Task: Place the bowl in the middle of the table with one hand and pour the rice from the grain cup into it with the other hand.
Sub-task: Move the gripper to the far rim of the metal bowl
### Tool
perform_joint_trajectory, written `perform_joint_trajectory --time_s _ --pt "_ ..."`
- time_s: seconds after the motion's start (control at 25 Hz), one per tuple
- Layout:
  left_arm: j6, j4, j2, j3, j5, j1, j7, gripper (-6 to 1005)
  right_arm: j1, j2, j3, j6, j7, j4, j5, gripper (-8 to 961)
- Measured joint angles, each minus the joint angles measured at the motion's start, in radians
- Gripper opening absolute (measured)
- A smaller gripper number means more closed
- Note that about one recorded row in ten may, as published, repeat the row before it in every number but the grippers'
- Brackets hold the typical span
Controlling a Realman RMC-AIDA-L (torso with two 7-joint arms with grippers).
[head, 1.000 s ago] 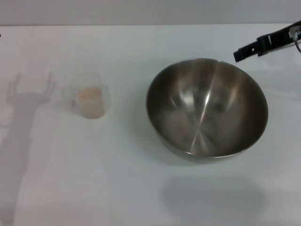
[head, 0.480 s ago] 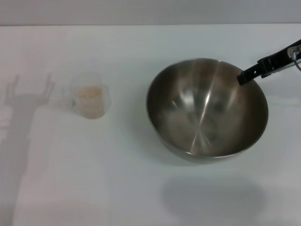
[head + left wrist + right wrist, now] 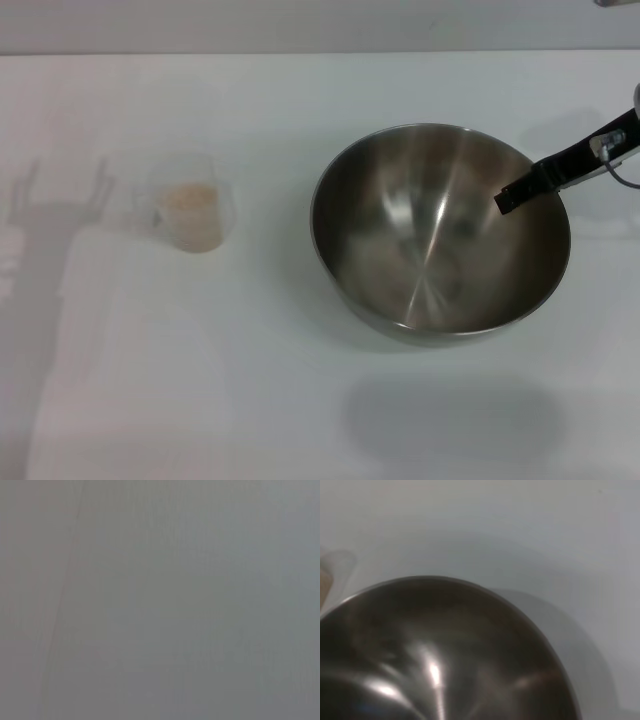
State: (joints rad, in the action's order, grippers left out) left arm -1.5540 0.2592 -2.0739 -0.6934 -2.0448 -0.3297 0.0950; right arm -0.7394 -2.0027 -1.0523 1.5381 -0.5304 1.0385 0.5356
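- Desk (image 3: 300, 400): a plain white surface filling the head view. It carries the bowl and the grain cup, which stand well apart.
- Bowl (image 3: 440, 230): a large stainless-steel bowl, upright, right of centre in the frame. Its inside is bare metal with no grains visible. The right wrist view shows the same bowl (image 3: 440, 655) from close above, its rim curving across the lower part of that frame.
- Right gripper (image 3: 507, 199): enters from the right edge of the head view. One dark finger reaches over the bowl's right rim and sits inside the rim line. This gripper is open, not clenched on the rim.
- Grain cup (image 3: 190, 215): a small clear cup, upright, left of centre in the frame. No gripper is on it.
- Rice (image 3: 190, 200): a pale beige heap inside the grain cup.
- Left gripper: not visible in any view. The left wrist view shows only a flat grey field.
- Task status, as judged: the bowl appears off-centre toward the right, so placement is not complete. Pouring has not begun. Remaining work: secure and centre the bowl, pick up the grain cup, tip the rice in.
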Motion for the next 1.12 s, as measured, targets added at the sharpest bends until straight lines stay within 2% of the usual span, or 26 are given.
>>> perform_joint_trajectory --time_s 0.24,0.44,0.56,1.0,1.12 --pt "0.0 0.0 0.0 0.0 0.0 0.0 0.0 804 0.0 -0.006 -0.015 -0.019 -0.016 -0.005 -0.034 622" --pt "0.001 0.0 0.0 -0.003 0.0 -0.003 -0.002 802 -0.012 -0.01 -0.017 -0.03 -0.027 -0.031 -0.042 400" --pt "0.001 0.0 0.0 -0.008 0.0 -0.004 -0.004 800 -0.015 -0.014 -0.017 -0.032 -0.035 -0.033 -0.042 193" --pt "0.0 0.0 0.002 -0.012 0.0 -0.005 -0.006 795 -0.024 -0.02 -0.01 -0.059 -0.038 -0.041 -0.056 24" --pt "0.0 0.0 0.002 -0.013 0.0 -0.007 -0.007 793 -0.021 -0.022 -0.001 -0.067 -0.038 -0.014 -0.048 28"
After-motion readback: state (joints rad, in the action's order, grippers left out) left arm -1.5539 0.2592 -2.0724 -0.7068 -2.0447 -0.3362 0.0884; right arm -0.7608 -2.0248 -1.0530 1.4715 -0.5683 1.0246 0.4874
